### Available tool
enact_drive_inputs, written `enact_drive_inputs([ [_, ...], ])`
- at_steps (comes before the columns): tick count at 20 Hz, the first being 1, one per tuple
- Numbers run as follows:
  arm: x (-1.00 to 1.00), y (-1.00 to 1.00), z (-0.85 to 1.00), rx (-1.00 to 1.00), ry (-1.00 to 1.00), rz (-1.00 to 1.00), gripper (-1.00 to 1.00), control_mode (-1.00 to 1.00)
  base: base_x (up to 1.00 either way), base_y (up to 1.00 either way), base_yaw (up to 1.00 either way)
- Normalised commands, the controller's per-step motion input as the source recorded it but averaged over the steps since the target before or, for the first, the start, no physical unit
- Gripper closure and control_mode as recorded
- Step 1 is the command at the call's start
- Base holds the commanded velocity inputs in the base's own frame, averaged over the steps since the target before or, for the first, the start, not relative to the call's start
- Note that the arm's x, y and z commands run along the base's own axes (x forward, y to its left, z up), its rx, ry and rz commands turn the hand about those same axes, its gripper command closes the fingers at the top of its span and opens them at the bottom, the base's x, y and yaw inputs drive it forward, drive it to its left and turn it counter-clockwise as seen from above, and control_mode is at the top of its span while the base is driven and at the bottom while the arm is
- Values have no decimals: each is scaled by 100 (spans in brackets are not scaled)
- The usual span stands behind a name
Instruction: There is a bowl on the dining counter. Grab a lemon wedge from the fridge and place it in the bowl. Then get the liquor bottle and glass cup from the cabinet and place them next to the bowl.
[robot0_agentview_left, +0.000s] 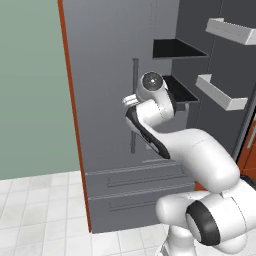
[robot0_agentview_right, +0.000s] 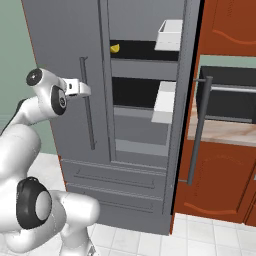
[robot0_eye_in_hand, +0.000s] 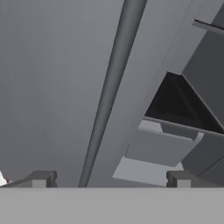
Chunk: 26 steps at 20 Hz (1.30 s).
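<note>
- The fridge (robot0_agentview_right: 145, 120) is standing in the middle of the right base view with its right door (robot0_agentview_right: 187, 100) swung wide, while the left door (robot0_agentview_right: 65, 75) is sitting shut.
- The lemon wedge (robot0_agentview_right: 115, 48) is lying on an upper shelf (robot0_agentview_right: 145, 50), upper middle of that frame, not yet picked up.
- The claw (robot0_eye_in_hand: 109, 177) is standing wide open and empty at the bottom of the hand view, its tips straddling the left door's long handle (robot0_eye_in_hand: 109, 96) without closing on it.
- In the right base view the hand is hovering just beside that handle (robot0_agentview_right: 87, 105), left of centre, well apart from the lemon.
- Judging by this, the task is only beginning: the lemon, bottle and cup are all waiting to be moved.
- Whether the arm is meaning to open the left door or reach past it, I cannot tell.
</note>
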Motion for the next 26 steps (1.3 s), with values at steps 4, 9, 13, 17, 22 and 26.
enact_drive_inputs([
  [4,58,0,0,9,10,0,-100,-100,0,0,0],
  [9,43,0,0,5,3,0,-100,-100,0,0,0],
  [13,33,1,-4,3,0,0,-100,-100,0,0,0],
  [17,31,1,-17,3,0,0,-100,-100,0,0,0],
  [22,33,0,-20,3,0,0,-100,-100,0,0,0],
  [26,42,2,-9,4,0,0,-100,-100,0,0,0],
])
